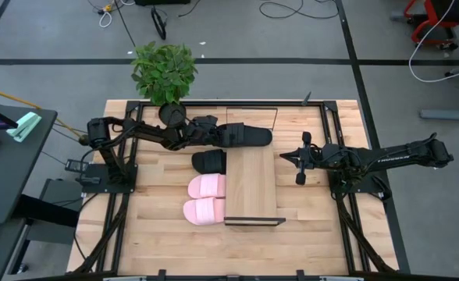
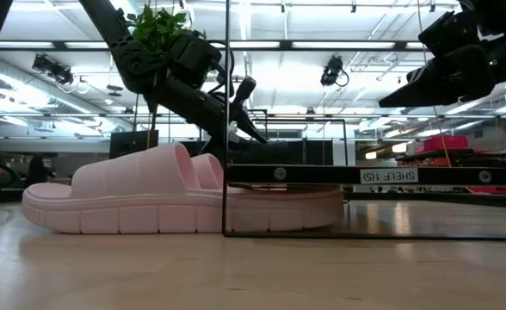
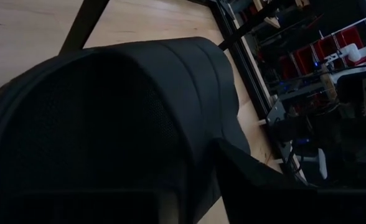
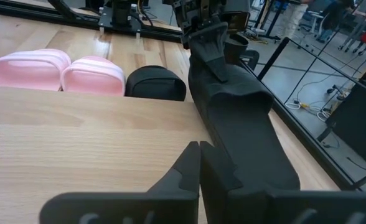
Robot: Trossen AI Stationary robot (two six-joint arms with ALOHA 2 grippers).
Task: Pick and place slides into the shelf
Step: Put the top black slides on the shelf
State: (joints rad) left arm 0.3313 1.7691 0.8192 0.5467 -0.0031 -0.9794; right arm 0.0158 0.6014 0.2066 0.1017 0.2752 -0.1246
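Left gripper (image 1: 218, 134) is at the strap of one black open-toe slide sandal (image 1: 249, 137). Can't tell if it's clamped on or already loose. The left arm reaches from its base across the far side of the large light-wood tabletop (image 1: 159, 230), low and nearly level.

That sandal lies crosswise at the far end of the long narrow light-wood shelf board on its thin black frame (image 1: 253, 187), and in the right wrist view it looks to rest on top.

Right gripper (image 1: 286, 157) has its fingers pressed together with nothing between them. It hangs just off the shelf's right edge, pointing across the board.

The second black slide sandal (image 1: 208, 161) and two light pink slide sandals (image 1: 206, 186) (image 1: 201, 211) sit on the tabletop in a row along the shelf's left side. Their heels are tucked under the board, and the low view confirms this for a pink one.
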